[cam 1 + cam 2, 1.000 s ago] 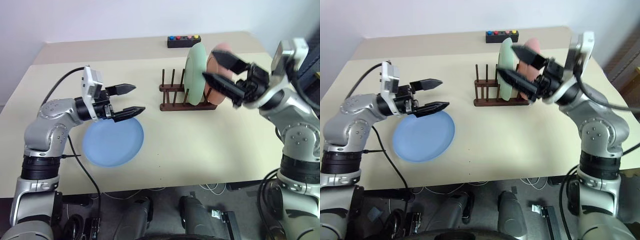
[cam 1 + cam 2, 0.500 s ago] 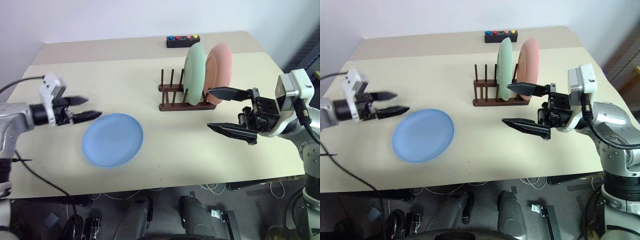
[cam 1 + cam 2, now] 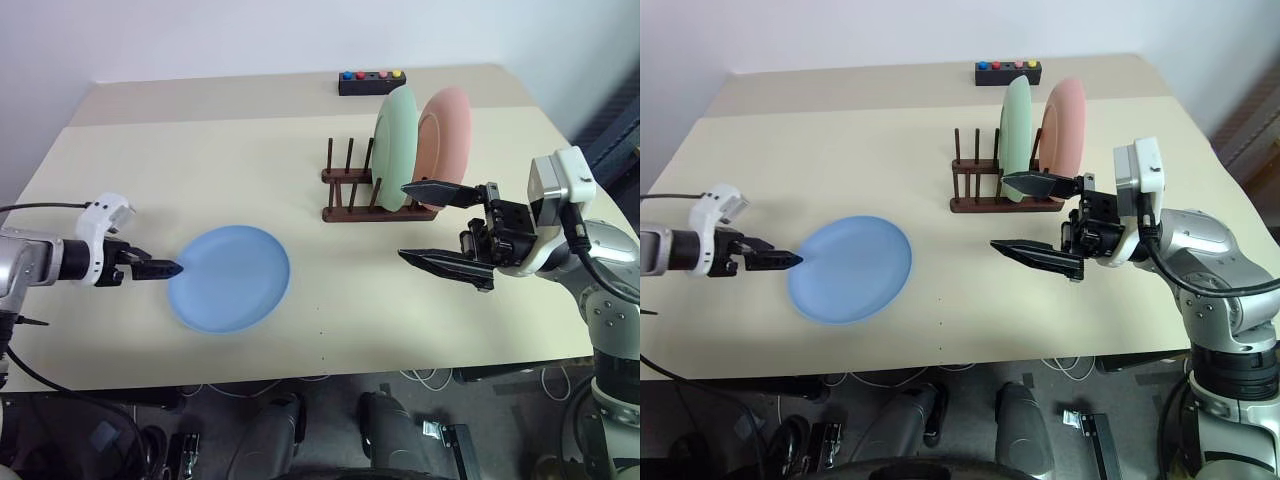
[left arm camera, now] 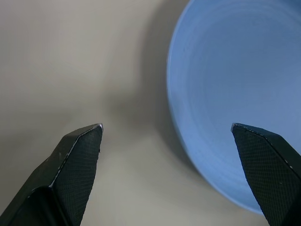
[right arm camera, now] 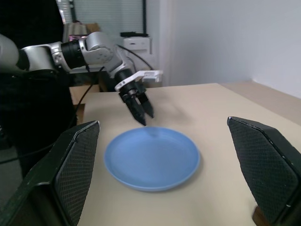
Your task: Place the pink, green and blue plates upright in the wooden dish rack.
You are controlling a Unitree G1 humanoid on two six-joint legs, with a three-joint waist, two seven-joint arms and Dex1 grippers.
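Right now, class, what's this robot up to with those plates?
A two-armed robot is loading plates into a small dark wooden dish rack. The pale green plate and the salmon pink plate already stand upright in it, side by side. The light blue plate lies flat on the beige table, not yet racked. The left gripper, open, hangs at that plate's left rim. The right gripper, open and empty, hovers in front of the rack.

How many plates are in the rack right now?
2: the green plate and the pink plate stand upright at the wooden dish rack's right end. The blue plate lies flat on the table.
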